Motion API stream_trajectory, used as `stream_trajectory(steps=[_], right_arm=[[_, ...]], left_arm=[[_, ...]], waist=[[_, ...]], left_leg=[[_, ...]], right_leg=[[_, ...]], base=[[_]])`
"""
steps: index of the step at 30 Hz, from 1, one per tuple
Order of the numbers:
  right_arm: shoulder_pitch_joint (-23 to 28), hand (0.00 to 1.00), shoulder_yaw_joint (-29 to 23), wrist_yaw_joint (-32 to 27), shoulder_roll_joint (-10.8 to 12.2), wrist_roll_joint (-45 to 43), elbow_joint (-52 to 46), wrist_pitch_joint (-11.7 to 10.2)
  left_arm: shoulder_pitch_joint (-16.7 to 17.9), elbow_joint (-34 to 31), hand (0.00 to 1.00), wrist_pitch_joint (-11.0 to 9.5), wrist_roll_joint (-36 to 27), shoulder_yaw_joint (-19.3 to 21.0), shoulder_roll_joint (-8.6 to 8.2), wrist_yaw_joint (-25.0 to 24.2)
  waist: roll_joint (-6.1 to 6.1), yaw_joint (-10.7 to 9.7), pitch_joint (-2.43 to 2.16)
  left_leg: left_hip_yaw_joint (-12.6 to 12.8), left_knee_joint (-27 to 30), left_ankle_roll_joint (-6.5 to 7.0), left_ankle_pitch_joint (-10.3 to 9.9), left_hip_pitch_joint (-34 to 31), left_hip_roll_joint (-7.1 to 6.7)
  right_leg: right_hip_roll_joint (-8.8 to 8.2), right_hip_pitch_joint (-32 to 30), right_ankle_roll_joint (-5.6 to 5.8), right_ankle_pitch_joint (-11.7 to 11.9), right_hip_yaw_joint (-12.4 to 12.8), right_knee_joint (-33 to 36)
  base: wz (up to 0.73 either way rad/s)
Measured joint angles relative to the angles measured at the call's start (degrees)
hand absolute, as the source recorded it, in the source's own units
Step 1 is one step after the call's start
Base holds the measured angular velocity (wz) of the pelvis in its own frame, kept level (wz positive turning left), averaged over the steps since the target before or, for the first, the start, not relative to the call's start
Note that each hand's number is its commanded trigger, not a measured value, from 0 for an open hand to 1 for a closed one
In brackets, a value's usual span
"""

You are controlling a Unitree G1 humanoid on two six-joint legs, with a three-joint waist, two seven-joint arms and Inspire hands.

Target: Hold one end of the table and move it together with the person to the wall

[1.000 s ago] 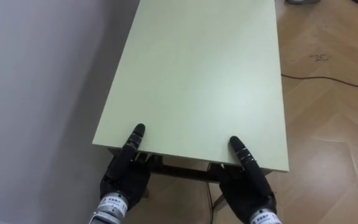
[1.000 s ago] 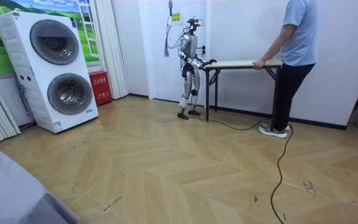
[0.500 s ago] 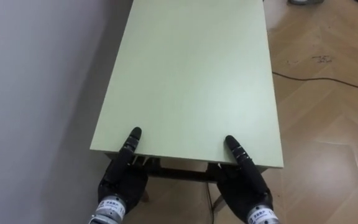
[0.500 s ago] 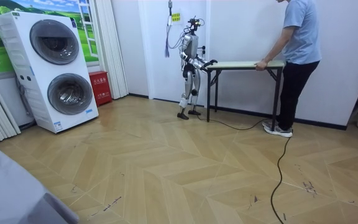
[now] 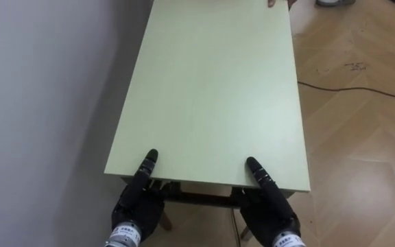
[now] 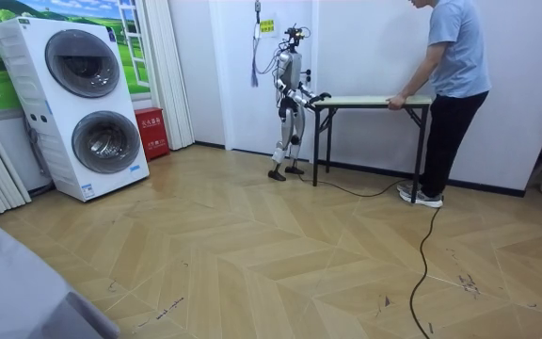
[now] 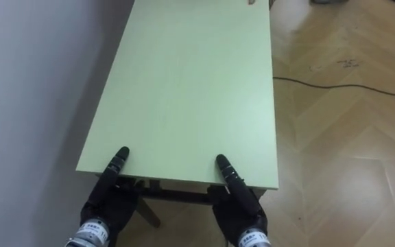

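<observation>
Two hands: left hand (image 5: 137, 208) and right hand (image 5: 271, 213) at pale green rectangular tabletop's (image 5: 211, 89) near edge; grip untellable.
Far end: person (image 6: 454, 66) holding it.
Room: herringbone wood floor (image 5: 362, 151).

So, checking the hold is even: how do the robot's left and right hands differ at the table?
The left hand meets the table's near edge on the wall side, the right hand on the floor side. The left hand slants rightward, the right hand leftward. Both reach over that edge.
</observation>
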Motion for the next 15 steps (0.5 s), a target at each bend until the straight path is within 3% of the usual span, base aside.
stream_trajectory(steps=[2, 9, 15], right_arm=[[-0.32, 1.00, -0.22, 0.53, 0.09, -0.55, 0.37, 0.52], [-2.66, 1.00, -2.49, 2.54, 1.25, -2.29, 5.49, 1.52], [-4.96, 1.00, -4.30, 5.42, 2.93, -4.78, 10.86, 2.48]], left_arm=[[-0.52, 2.70, 1.00, -0.01, 0.34, 1.05, -0.61, -2.09], [-3.30, 8.47, 1.00, 0.02, 1.17, 1.44, -1.25, -4.85], [-3.55, 11.94, 1.00, 0.43, 6.22, 4.10, -1.25, -8.75]], waist=[[0.52, -0.14, 0.04], [0.57, -0.51, 0.00], [-0.08, -1.25, -0.60]], left_leg=[[0.85, -0.18, -0.17, -0.41, 0.24, -0.11], [0.63, -0.94, 0.15, -0.94, 1.45, -0.17], [0.70, -1.23, 0.20, -0.97, 2.35, -0.20]], right_leg=[[0.06, 0.83, 0.00, 0.00, 0.00, -1.14], [0.16, 1.57, 0.04, 0.04, 0.04, -1.26], [0.13, 2.18, 0.07, 0.07, 0.06, -1.23]], base=[[0.04], [-0.02], [-0.01]])
